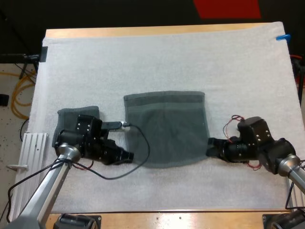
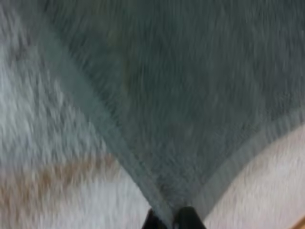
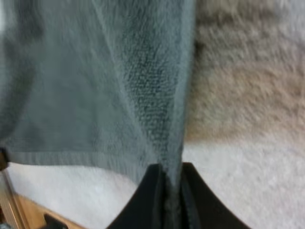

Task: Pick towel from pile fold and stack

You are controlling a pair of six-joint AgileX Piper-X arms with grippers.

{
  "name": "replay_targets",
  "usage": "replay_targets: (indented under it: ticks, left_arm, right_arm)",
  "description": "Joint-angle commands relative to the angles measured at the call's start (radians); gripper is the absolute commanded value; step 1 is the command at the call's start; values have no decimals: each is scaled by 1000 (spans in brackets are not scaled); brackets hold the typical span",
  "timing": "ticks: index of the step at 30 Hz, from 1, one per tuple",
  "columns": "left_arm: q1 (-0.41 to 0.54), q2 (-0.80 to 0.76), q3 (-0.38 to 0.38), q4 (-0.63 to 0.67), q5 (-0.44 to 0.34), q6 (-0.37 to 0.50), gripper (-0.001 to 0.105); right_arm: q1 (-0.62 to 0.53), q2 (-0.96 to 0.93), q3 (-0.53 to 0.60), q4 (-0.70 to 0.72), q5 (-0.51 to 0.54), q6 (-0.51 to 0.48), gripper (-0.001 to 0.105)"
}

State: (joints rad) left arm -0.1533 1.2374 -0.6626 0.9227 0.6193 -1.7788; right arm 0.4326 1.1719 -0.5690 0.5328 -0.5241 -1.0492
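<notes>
Spread out over the middle of the white fleecy mat (image 1: 95, 67), its near edge held up by both grippers: one dark grey-green terry towel (image 1: 164, 126), roughly square, with a hemmed band along its far edge and a slightly rounded near edge.

High view. The left gripper (image 1: 129, 155) is at the towel's near left corner and the right gripper (image 1: 210, 151) at its near right corner. The fingertips of both are dark against the cloth and hard to separate from this angle. A second towel (image 1: 71, 117) of the same colour, smaller, lies at the mat's left side, apart from the spread one. Its near part is hidden under the left arm, so I cannot tell whether it is folded or crumpled. The wooden table (image 1: 157, 31) shows as a strip beyond the mat's far edge.

Left wrist view. Little more than the two black tips of the left gripper (image 2: 170, 220) can be seen. They sit close together, pinching the towel (image 2: 181, 95) at the corner where two hems meet. The cloth fans away from the grip. The mat (image 2: 47, 143) lies on either side, blurred.

Right wrist view. The right gripper (image 3: 169, 191) has its black fingers narrow, pressing on the towel's (image 3: 95, 95) hemmed edge from both sides, with cloth between them. The mat (image 3: 248, 181) lies beside the edge, and a sliver of the table (image 3: 24, 210) shows past the mat.
</notes>
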Motion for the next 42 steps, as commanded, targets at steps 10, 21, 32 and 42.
replay_targets:
  ticks: [10,21,32,42]
  left_arm:
    - [120,197,2,-618,207,-393,0]
    - [152,435,-42,-1028,267,-623,0]
    - [154,489,-154,-1040,166,-602,0]
    - [153,490,-154,-1040,180,-556,9]
  right_arm:
    - [-43,288,-75,-511,4,364,1]
    - [-139,579,-323,-613,-12,443,1]
    - [-161,635,-364,-603,59,442,1]
    - [-165,635,-364,-613,60,438,18]
